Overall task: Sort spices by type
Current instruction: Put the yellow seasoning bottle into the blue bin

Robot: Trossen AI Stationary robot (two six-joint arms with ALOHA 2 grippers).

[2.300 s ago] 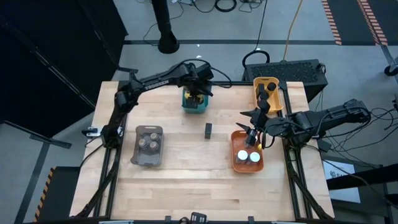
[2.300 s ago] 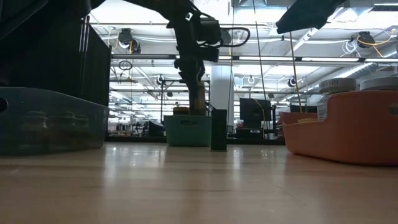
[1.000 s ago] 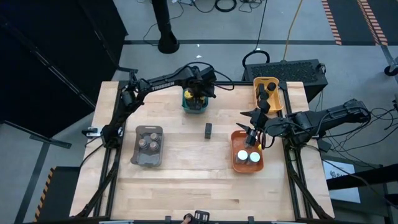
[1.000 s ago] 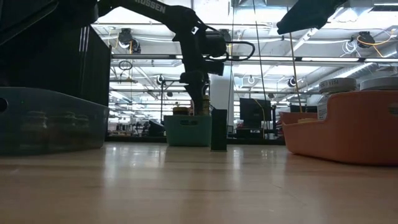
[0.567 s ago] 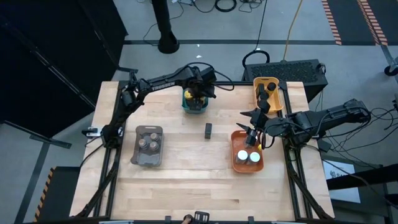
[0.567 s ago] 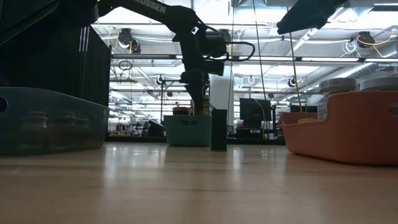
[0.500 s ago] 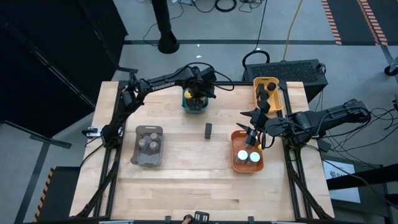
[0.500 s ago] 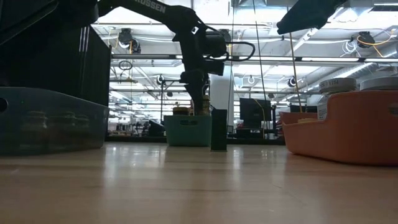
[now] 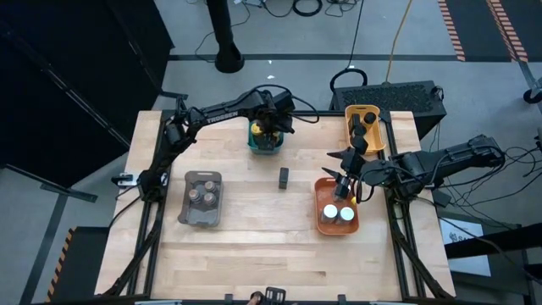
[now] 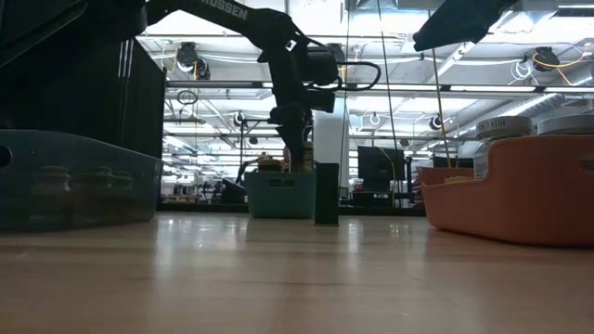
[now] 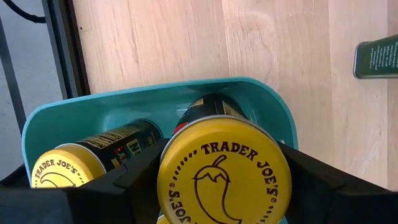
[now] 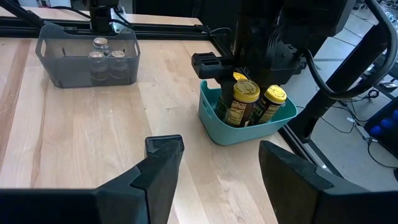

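Note:
My left gripper [image 9: 269, 123] reaches down over the teal tray [image 9: 265, 146] at the far middle and is part open around a yellow-topped jar [image 11: 224, 174]. Two more yellow-topped jars [image 11: 61, 169] lie or lean in that tray. My right gripper [image 12: 221, 180] hangs open, holding nothing, above the far end of the orange tray [image 9: 322, 212], which holds white-topped jars [image 9: 339, 213]. A slim black jar [image 9: 284, 177] stands alone on its base at mid-table. The grey tray [image 9: 188, 199] holds grey-brown-topped jars, and the yellow tray [image 9: 377, 127] holds black ones. My left gripper has the jar's yellow lid [image 11: 169, 180] between its two fingers [image 11: 112, 190], one on each side of the rim. The fingers come from above, pointing steeply down. The jar stands upright with its lower part inside the teal tray [image 12: 236, 134]; its base is hidden by the tray wall.
Bare wooden tabletop lies between the trays and across the whole near half [image 9: 271, 254]. The right arm [image 9: 440, 165] reaches in over the table's right edge. A dark case [image 9: 398, 95] sits beyond the far edge behind the yellow tray.

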